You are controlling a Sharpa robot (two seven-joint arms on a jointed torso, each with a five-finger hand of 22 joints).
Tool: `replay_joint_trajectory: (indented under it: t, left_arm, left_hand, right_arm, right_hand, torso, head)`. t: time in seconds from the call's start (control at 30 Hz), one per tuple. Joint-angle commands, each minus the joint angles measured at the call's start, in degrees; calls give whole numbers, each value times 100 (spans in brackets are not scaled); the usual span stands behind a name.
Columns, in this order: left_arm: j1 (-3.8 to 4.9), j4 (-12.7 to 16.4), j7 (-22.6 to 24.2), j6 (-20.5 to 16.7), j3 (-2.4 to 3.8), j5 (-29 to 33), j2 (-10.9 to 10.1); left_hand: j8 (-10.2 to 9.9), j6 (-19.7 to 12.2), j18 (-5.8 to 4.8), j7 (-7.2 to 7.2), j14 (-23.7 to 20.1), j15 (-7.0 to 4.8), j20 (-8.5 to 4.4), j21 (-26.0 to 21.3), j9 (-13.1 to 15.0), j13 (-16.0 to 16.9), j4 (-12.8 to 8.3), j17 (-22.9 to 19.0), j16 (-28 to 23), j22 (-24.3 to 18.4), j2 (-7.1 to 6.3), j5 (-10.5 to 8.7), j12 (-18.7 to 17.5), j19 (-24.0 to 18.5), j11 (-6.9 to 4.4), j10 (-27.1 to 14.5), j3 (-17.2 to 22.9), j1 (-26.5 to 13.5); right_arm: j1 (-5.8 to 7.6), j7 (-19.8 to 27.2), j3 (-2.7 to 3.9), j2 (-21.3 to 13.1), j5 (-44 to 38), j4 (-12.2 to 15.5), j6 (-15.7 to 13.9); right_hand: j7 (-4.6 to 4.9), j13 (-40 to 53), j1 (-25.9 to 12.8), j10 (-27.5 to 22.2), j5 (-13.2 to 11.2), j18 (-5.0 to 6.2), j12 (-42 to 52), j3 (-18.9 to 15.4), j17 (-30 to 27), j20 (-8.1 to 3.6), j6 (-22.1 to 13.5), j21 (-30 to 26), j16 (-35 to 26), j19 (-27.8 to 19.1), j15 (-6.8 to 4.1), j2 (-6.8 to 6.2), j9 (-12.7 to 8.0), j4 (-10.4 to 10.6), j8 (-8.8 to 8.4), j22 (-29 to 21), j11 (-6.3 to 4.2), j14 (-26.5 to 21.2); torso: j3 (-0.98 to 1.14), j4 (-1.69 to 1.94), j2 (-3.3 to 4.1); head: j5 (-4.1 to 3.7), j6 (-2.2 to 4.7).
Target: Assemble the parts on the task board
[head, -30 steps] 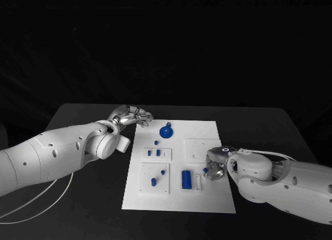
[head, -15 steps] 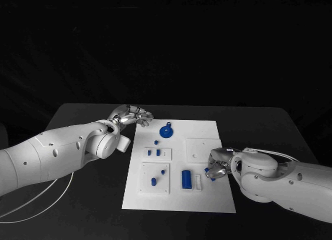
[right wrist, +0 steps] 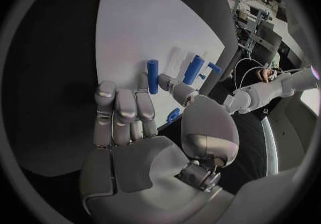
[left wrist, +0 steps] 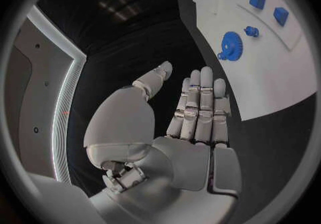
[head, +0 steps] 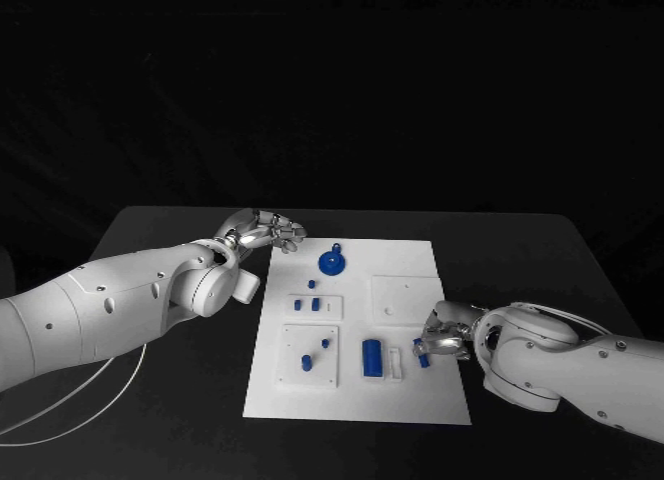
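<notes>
Head view: the right hand hovered over the board at its right edge, pinching a small blue peg between thumb and fingertip. The left hand sat off the board's far-left corner, fingers straight, holding nothing.

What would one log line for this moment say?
left hand: open, beside task board | right hand: pinching blue peg over board | gear: untouched

Glossy white arms, dark screw holes, silver jointed fingers, white cable
</notes>
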Motion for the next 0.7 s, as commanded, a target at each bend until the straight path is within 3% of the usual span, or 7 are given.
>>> replay_joint_trajectory:
  t: [0.03, 0.7]
  left_arm:
    - [4, 19, 35, 66, 4, 30, 4]
    - [4, 20, 33, 72, 4, 30, 4]
  left_hand:
    - [40, -26, 46, -21, 34, -3, 38, -39, -10, -9, -4, 7, -34, 6, 53, -11, -27, 4, 8, 39, -31, 24]
    - [42, -25, 45, -22, 37, -3, 39, -42, -12, -10, -2, 16, -39, 10, 54, -11, -27, 5, 8, 40, -33, 23]
  right_arm:
    - [-47, -2, -39, 1, 912, 43, -157]
    - [-51, 106, -39, 104, 1353, 159, -319]
  right_hand:
    - [0, 261, 141, 30, 29, 220, 26, 317, -10, -15, 56, 13, -41, 39, -40, 182, -305, -348, 8, 75, -7, -11]
    - [-5, 262, 115, 39, 33, 219, 29, 299, -17, -25, 60, 6, -50, 52, -54, 195, -308, -352, 4, 67, -13, -13]
  torso:
    - [-2, 2, 2]
    - [-2, 7, 2]
  head:
    - [-3, -1]
    - [-9, -14]
